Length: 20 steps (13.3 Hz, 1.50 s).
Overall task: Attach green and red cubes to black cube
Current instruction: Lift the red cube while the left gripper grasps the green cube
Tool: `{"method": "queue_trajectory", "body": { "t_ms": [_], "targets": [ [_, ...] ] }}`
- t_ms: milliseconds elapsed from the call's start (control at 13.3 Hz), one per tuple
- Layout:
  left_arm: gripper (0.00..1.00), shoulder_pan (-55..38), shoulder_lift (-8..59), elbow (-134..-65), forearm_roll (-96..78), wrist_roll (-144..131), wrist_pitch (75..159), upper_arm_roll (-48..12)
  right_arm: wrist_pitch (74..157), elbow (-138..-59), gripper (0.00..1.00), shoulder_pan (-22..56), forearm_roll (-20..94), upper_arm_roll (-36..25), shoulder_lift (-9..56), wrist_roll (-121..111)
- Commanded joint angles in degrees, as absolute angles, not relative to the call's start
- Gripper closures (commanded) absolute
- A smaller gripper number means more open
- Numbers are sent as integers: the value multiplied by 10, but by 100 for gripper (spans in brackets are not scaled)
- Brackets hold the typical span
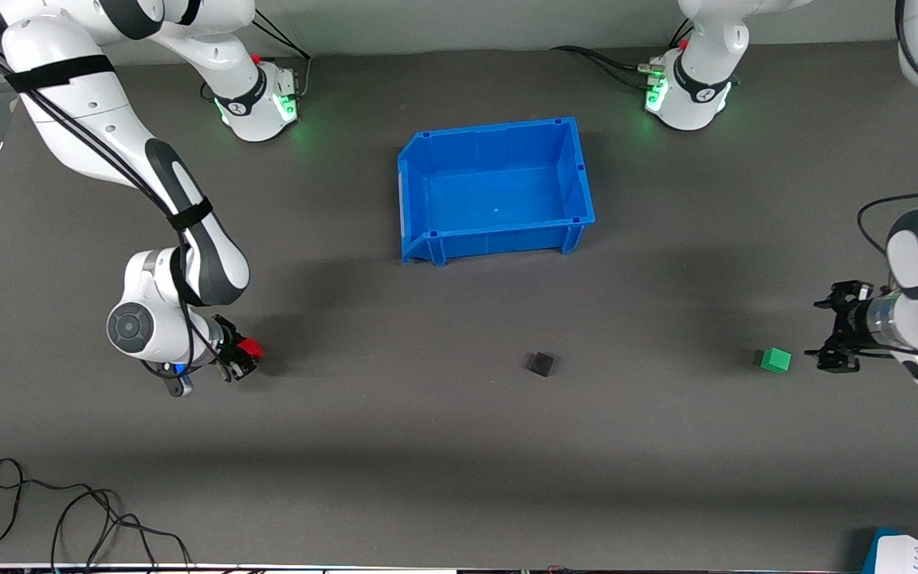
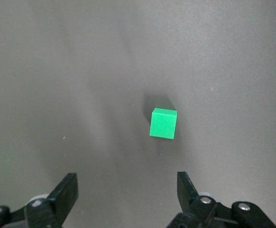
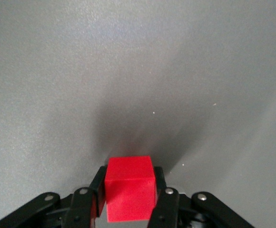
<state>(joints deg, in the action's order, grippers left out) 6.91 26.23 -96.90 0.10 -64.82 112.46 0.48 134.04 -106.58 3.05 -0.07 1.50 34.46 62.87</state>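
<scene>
1. Your right gripper (image 1: 245,356) has its 2 fingers pinched on the red cube (image 1: 250,347), 1 finger on each side face, low over the table (image 1: 395,446) at the right arm's end. The right wrist view shows the red cube (image 3: 130,188) sitting square between the fingers (image 3: 162,204).
2. Your left gripper (image 1: 832,331) hangs at the left arm's end with its fingers spread wide and nothing between them. The green cube (image 1: 775,359) rests on the table just beside it, toward the middle. In the left wrist view the green cube (image 2: 163,123) lies straight ahead of the open gap, slightly toward 1 finger (image 2: 188,190), and not yet between the 2.
3. The black cube (image 1: 540,363) rests alone on the table between the 2 coloured cubes, nearer the green one and nearer the front camera than the blue bin (image 1: 419,199).
4. The coming move likely turns on this: the left gripper must advance over the green cube before closing. Cubes have no long axis, so line the fingers up with flat faces.
5. The mat is flat, dark and matte, and nothing stands between the right gripper and the black cube.
</scene>
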Motion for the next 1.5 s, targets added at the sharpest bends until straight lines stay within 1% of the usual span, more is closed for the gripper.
{"method": "queue_trajectory", "body": {
  "t_ms": [0,75,225,300,451,601,751,977,1277,1427],
  "targets": [
    [6,69,289,-967,11,-633,1159,4,1337,-1056,78,32,-13,15,348,633],
    [5,69,307,-967,14,-631,1179,4,1336,-1055,81,34,-12,15,348,637],
    [5,69,339,-967,30,-630,1219,4,1327,-1051,81,37,-2,21,337,644],
    [5,70,349,-967,30,-630,1238,4,1312,-1036,81,37,3,23,337,659],
    [5,72,364,-967,30,-631,1263,4,1258,-988,81,57,15,32,340,705],
    [5,72,373,-966,31,-630,1274,4,1227,-928,79,90,47,32,352,778],
    [6,72,379,-965,31,-630,1290,4,1225,-879,79,99,72,33,378,820],
    [7,73,393,-963,33,-630,1311,4,1226,-804,79,146,134,35,436,891],
    [11,73,403,-965,38,-630,1321,4,1230,-674,79,220,142,34,527,1038],
    [23,73,404,-965,39,-631,1322,4,1233,-617,79,258,142,34,566,1110]
  ]
}}
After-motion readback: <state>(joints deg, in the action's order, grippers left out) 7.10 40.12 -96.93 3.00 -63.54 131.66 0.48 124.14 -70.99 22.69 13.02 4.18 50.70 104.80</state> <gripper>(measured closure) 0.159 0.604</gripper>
